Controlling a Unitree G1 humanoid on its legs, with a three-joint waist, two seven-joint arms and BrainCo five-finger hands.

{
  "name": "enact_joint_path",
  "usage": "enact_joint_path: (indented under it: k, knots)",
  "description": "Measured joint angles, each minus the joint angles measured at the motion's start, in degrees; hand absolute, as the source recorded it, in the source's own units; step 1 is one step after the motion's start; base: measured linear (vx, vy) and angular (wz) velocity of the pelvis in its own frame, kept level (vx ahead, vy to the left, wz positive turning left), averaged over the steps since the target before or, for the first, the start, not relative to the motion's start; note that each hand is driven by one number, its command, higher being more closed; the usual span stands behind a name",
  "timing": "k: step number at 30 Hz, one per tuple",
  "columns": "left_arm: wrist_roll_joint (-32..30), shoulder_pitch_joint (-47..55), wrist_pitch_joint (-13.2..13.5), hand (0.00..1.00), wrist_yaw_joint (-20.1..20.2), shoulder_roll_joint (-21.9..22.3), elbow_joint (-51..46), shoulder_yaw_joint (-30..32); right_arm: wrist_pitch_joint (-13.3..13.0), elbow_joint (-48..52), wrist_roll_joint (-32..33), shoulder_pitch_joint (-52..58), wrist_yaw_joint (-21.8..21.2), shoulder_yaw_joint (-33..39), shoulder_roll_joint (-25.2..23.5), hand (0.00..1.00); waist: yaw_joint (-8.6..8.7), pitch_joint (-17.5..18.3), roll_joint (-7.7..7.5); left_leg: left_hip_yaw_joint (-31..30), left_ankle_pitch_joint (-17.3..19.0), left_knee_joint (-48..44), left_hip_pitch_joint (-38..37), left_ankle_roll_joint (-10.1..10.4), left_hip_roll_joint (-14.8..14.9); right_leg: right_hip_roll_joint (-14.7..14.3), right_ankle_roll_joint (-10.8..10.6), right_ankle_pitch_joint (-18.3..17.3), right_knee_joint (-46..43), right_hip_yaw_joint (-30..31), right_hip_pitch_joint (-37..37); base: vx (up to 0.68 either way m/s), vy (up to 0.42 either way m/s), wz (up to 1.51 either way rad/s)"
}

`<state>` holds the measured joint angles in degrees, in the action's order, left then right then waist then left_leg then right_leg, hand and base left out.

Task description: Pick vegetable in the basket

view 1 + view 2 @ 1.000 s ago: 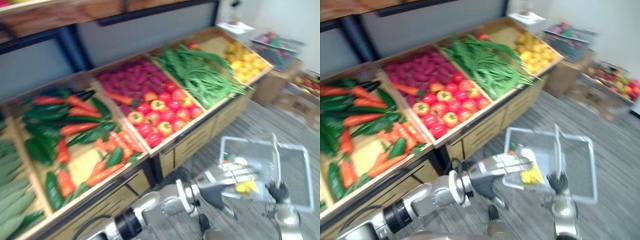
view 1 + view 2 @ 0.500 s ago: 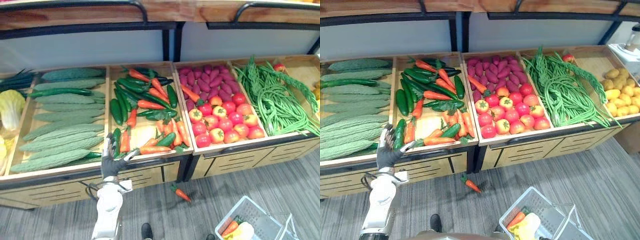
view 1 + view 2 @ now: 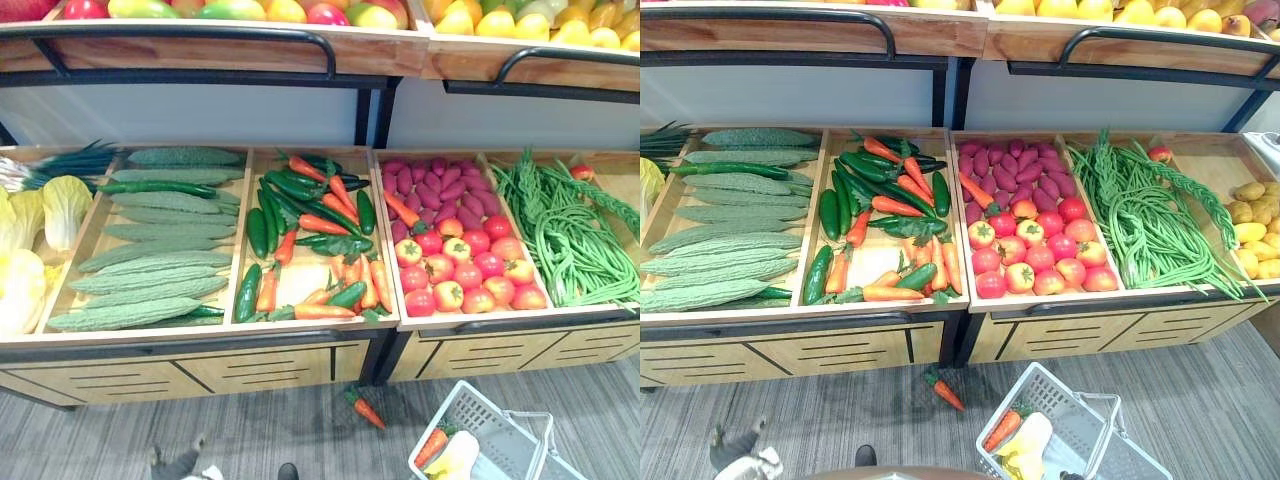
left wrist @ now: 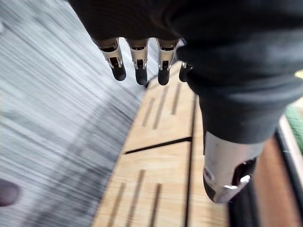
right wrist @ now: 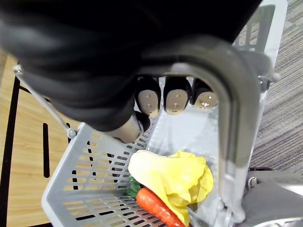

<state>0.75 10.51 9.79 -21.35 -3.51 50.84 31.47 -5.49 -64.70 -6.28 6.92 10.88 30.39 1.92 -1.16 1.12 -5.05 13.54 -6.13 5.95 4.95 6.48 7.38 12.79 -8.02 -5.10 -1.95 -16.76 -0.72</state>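
A light grey plastic basket [image 3: 1085, 425] hangs low at the right, over the grey floor in front of the stand. In it lie a carrot [image 3: 1002, 428] and a yellow cabbage [image 5: 175, 177]. My right hand [image 5: 175, 97] is shut on the basket handle [image 5: 229, 123], fingers curled round it. My left hand [image 3: 172, 463] hangs low at the left in front of the stand's wooden drawers [image 4: 156, 161], fingers [image 4: 140, 56] straight and holding nothing. The nearest bin [image 3: 880, 225] holds carrots, red and green peppers and cucumbers.
A loose carrot [image 3: 365, 408] lies on the floor below the stand. Other bins hold bitter gourds [image 3: 725, 220], tomatoes [image 3: 1035, 250], purple sweet potatoes [image 3: 1005, 170], green beans [image 3: 1150, 215] and potatoes [image 3: 1255, 235]. An upper fruit shelf [image 3: 300, 20] overhangs the back.
My left hand was at the basket, rose to the pepper and carrot bin's front edge, and has now dropped low in front of the drawers. The camera swung back to face the stand.
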Motion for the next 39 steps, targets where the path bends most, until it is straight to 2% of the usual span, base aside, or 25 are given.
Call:
enact_joint_path:
  k: [2,3,9,14,18,20,21,22,23,25,26,27,28,29,30,31,32,33,34,35,37,38,39]
  knots:
    - [-1.96,0.04,-0.65,0.00,0.37,0.02,5.66,0.42,-0.15,-1.64,0.00,-1.00,0.00,0.00,-0.04,1.00,0.02,-0.05,-0.12,-0.07,0.12,-0.01,-0.04,0.12,-0.04,-0.02,0.03,-0.04,0.11,0.01,-0.14,0.07,-0.016,0.05]
    - [-4.47,0.09,-1.74,0.00,1.79,0.12,9.06,0.06,-0.16,-1.90,0.00,-1.17,0.00,-0.02,-0.21,1.00,0.03,-0.09,-0.09,-0.20,0.19,-0.01,-0.10,0.18,-0.09,-0.05,-0.04,0.00,0.32,0.07,-0.39,0.06,-0.014,0.04]
    - [-10.88,0.42,-3.11,0.00,5.43,0.08,11.08,-3.26,-0.36,-3.72,-0.32,-2.74,-0.05,-1.81,0.39,1.00,0.68,-0.48,0.03,-0.01,0.40,0.01,-0.37,0.47,0.02,-0.28,-0.05,0.01,0.85,0.63,-0.61,0.01,-0.009,-0.02]
    - [-11.07,-0.14,-3.68,0.00,8.78,-1.30,13.09,-8.63,-0.38,-3.77,-0.50,-3.20,-0.51,-4.03,0.59,1.00,1.11,-1.53,0.00,0.79,0.87,0.04,-1.43,0.80,0.09,-0.27,-0.02,-0.01,0.92,1.55,-1.03,-0.02,-0.003,-0.10]
    - [-11.04,-0.43,-3.65,0.00,9.35,-2.12,13.09,-11.66,-0.38,-3.75,-0.50,-3.52,-1.39,-5.23,0.78,1.00,1.09,-2.32,-0.18,1.67,1.47,0.04,-2.30,0.95,0.14,-0.25,0.27,-0.18,0.96,2.49,-1.33,0.00,-0.002,-0.12]
    - [-10.96,-0.54,-3.65,0.00,9.35,-2.44,13.09,-12.13,-0.38,-3.75,-0.50,-3.86,-1.50,-6.07,0.85,1.00,0.96,-3.02,-0.57,2.60,2.48,-0.34,-3.39,0.89,0.14,-0.16,0.64,-0.56,0.66,3.49,-1.62,0.02,0.014,-0.29]
    - [-10.93,-0.70,-3.66,0.00,9.36,-2.95,13.07,-12.25,-0.40,-3.71,-0.50,-4.50,-1.58,-6.06,0.59,1.00,1.03,-4.01,-1.47,3.21,4.43,-2.24,-3.94,0.62,-0.07,0.56,0.54,-1.79,-1.86,4.86,-0.91,0.03,0.017,-0.33]
    - [-10.93,-0.89,-3.67,0.00,9.36,-3.14,13.05,-12.44,-0.41,-3.70,-0.50,-4.63,-1.57,-6.05,0.51,1.00,1.06,-4.31,-1.38,3.19,5.18,-3.40,-3.79,0.56,-0.04,0.75,0.45,-2.02,-2.52,5.03,-0.87,0.06,0.034,-0.47]
    - [-10.88,-1.99,-3.64,0.00,9.36,-3.82,12.96,-13.67,-0.87,-3.14,-0.48,-4.58,-1.74,-5.66,0.40,1.00,1.26,-6.11,-2.38,3.43,9.41,-10.53,-2.33,0.62,0.64,1.30,0.91,-2.57,-6.23,6.99,0.20,0.04,0.036,-0.35]
    - [-10.81,-2.11,-3.65,0.00,9.35,-3.90,13.07,-14.30,-1.14,-2.64,-0.46,-4.57,-2.02,-4.66,0.06,1.00,1.43,-6.33,-1.98,4.71,11.18,-13.99,-1.35,0.35,1.75,0.93,0.98,-1.98,-9.07,9.67,2.22,0.04,0.066,-0.56]
    - [-10.79,-2.09,-3.61,0.00,9.27,-3.89,13.09,-15.07,-1.46,-2.17,-0.26,-4.74,-1.94,-4.66,0.07,1.00,1.35,-6.48,-0.70,6.99,12.53,-15.95,-1.15,0.23,3.18,-0.35,2.24,-0.09,-11.43,13.16,4.81,0.03,0.087,-0.79]
    - [-10.77,-2.26,-3.55,0.00,9.25,-3.90,13.09,-15.34,-1.44,-1.53,-0.09,-4.74,-1.93,-4.69,0.07,1.00,1.24,-6.56,-0.39,8.27,12.91,-16.26,-1.16,0.17,4.01,-1.15,2.55,1.52,-12.05,14.60,6.02,0.03,0.126,-1.24]
    - [-10.84,-3.06,-3.54,0.00,9.28,-4.09,13.08,-15.37,-1.65,-0.87,0.12,-4.79,-1.96,-4.85,-0.04,1.00,1.55,-6.78,-0.09,11.24,13.27,-16.27,-1.33,-0.32,5.19,-2.38,2.96,6.26,-12.40,15.33,8.79,0.02,0.146,-1.10]
    - [-10.82,-3.56,-3.52,0.00,9.27,-4.10,13.09,-15.32,-1.78,-0.57,0.14,-4.83,-1.92,-5.05,-0.17,1.00,1.57,-7.16,0.13,12.48,13.48,-16.41,-1.63,-0.70,5.59,-2.69,4.26,8.05,-12.75,14.47,9.81,0.01,0.168,-1.39]
    - [-10.95,-4.37,-3.50,0.00,9.27,-3.93,13.09,-15.32,-2.15,0.58,0.25,-4.89,-1.63,-6.08,0.07,1.00,1.61,-8.36,0.42,15.06,13.65,-16.92,-2.75,-1.52,5.70,-2.62,8.25,12.51,-11.87,10.55,11.05,-0.06,0.236,-1.69]
    - [-10.97,-4.23,-3.26,0.00,9.31,-2.93,12.88,-15.44,-2.30,0.99,0.26,-4.97,-1.52,-7.42,1.48,1.00,0.78,-9.11,2.77,19.23,13.28,-15.26,-4.50,-3.98,6.61,-3.22,9.45,18.34,-6.02,5.56,9.00,-0.08,0.207,-1.81]
    - [-10.95,-3.92,-2.96,0.00,9.31,-2.25,12.75,-15.43,-2.31,1.10,0.19,-5.18,-1.56,-7.76,1.99,1.00,0.87,-9.23,3.19,21.43,13.44,-14.18,-6.00,-4.33,6.42,-2.11,9.42,15.62,-10.71,2.36,9.56,-0.07,0.216,-1.65]
    - [-10.95,-4.00,-2.71,0.00,9.32,-2.42,12.30,-15.67,-2.58,1.21,0.14,-5.25,-1.30,-7.99,1.92,1.00,1.72,-9.39,2.87,25.16,13.93,-13.04,-7.46,-5.08,4.87,0.04,9.17,8.58,-21.47,-1.76,10.88,-0.03,0.162,-1.28]
    - [-10.93,-4.19,-2.68,0.00,9.32,-3.03,11.85,-16.49,-2.55,0.99,0.16,-5.63,-1.39,-8.02,1.92,1.00,2.16,-9.60,2.34,28.83,14.47,-13.31,-8.48,-5.97,3.71,1.97,9.05,3.15,-30.73,-4.31,10.78,-0.10,0.181,-1.74]
    - [-10.79,-4.01,-2.54,0.00,9.44,-3.31,11.86,-16.50,-2.26,0.77,0.17,-5.94,-1.48,-7.91,1.10,1.00,1.89,-9.66,2.46,33.66,14.71,-14.46,-9.39,-6.37,3.61,2.33,9.55,2.25,-34.69,-7.58,8.52,-0.13,0.136,-1.70]
    - [-10.63,-3.63,-2.54,0.00,9.56,-3.32,11.87,-16.50,-2.26,0.73,0.16,-5.86,-1.51,-7.78,0.26,1.00,1.31,-9.77,2.70,37.14,14.74,-15.12,-10.15,-6.43,3.59,2.72,9.51,2.26,-34.50,-9.03,6.10,-0.11,0.037,-1.35]
    - [-10.40,-3.46,-2.55,0.00,9.82,-3.25,11.85,-16.41,-2.25,0.70,0.13,-5.64,-1.50,-7.63,-0.26,1.00,1.15,-9.72,2.66,39.86,14.76,-15.44,-10.31,-6.45,3.55,3.19,9.05,2.01,-32.80,-10.05,4.50,-0.11,-0.045,-1.53]
    - [-10.22,-3.69,-2.54,0.00,10.32,-3.12,11.79,-16.29,-2.07,0.68,0.14,-6.15,-1.56,-7.32,-0.51,1.00,0.95,-9.71,2.65,43.25,14.75,-15.83,-10.17,-6.45,3.61,3.55,7.29,0.90,-28.85,-11.49,3.35,-0.12,-0.078,-1.66]
